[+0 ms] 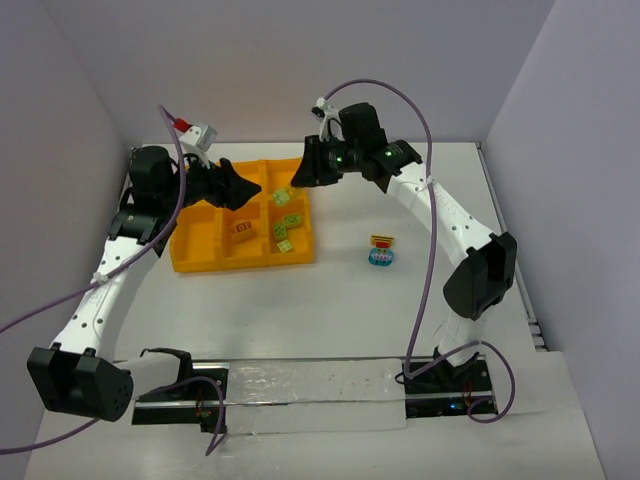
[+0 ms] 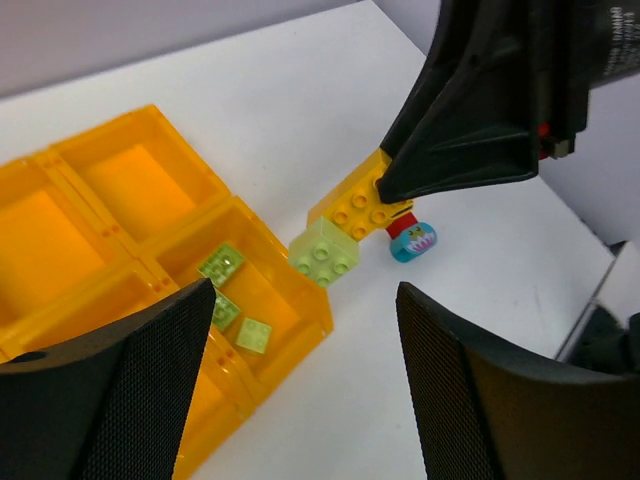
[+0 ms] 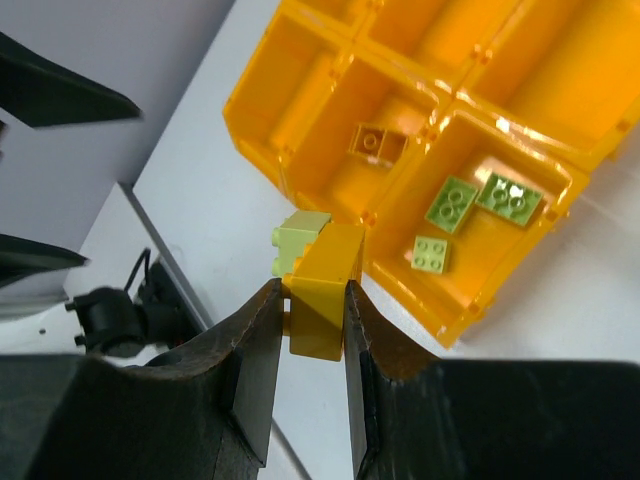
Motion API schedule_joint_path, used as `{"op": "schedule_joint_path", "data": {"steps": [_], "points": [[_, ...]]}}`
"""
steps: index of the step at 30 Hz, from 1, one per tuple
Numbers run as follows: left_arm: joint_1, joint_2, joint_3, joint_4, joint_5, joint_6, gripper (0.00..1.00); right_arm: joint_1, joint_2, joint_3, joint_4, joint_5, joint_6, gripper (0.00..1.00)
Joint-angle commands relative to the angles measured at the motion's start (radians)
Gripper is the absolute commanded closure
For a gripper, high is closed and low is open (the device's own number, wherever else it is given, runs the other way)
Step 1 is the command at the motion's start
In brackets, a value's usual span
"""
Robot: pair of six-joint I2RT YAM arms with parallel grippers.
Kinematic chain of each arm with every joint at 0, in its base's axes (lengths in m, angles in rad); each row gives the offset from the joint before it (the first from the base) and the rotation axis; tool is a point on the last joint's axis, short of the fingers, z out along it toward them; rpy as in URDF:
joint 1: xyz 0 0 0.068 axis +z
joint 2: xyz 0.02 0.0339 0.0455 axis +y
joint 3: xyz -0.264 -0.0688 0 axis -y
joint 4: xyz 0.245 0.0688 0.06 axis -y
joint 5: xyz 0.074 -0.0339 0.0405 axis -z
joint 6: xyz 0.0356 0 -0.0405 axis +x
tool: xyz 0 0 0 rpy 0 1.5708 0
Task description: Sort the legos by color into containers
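Low in the right wrist frame, the right end effector [image 3: 310, 292] is clamped on a yellow brick [image 3: 325, 265] with a lime brick [image 3: 300, 240] stuck on its far end. The pair is probably light, rigid and slick, so pinch the lime brick's flat sides. The left end effector [image 2: 305, 300] stands apart, empty. Beyond, at upper right, the tray [image 3: 300, 110] holds loose green bricks [image 3: 452, 205].

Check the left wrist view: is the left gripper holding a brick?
No, the left gripper stands open and empty; the right gripper holds the yellow brick joined to a lime green brick.
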Motion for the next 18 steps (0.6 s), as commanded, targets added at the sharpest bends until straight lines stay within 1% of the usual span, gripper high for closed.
{"op": "schedule_joint_path", "data": {"steps": [1, 2, 3, 4, 6, 8, 13, 18], "points": [[-0.023, -0.074, -0.088, 0.142, 0.007, 0.142, 0.17, -0.007, 0.040, 0.052, -0.097, -0.108, -0.030, 1.00], [-0.042, -0.096, -0.114, 0.169, -0.012, 0.162, 0.17, -0.006, 0.049, 0.056, -0.099, -0.120, -0.028, 1.00], [-0.052, -0.116, -0.136, 0.191, -0.014, 0.228, 0.17, -0.007, 0.053, 0.056, -0.097, -0.123, -0.025, 1.00], [-0.061, -0.137, -0.160, 0.205, -0.009, 0.248, 0.17, -0.008, 0.054, 0.058, -0.096, -0.123, -0.022, 1.00], [-0.096, -0.186, -0.224, 0.270, -0.055, 0.317, 0.15, -0.008, 0.063, 0.064, -0.096, -0.127, -0.016, 1.00], [-0.118, -0.204, -0.255, 0.285, -0.068, 0.370, 0.15, -0.007, 0.069, 0.067, -0.094, -0.137, -0.010, 1.00], [-0.182, -0.209, -0.297, 0.276, -0.104, 0.466, 0.15, -0.008, 0.082, 0.095, -0.092, -0.155, 0.010, 1.00], [-0.216, -0.173, -0.282, 0.227, -0.129, 0.520, 0.15, -0.005, 0.081, 0.109, -0.101, -0.162, 0.007, 1.00]]}}
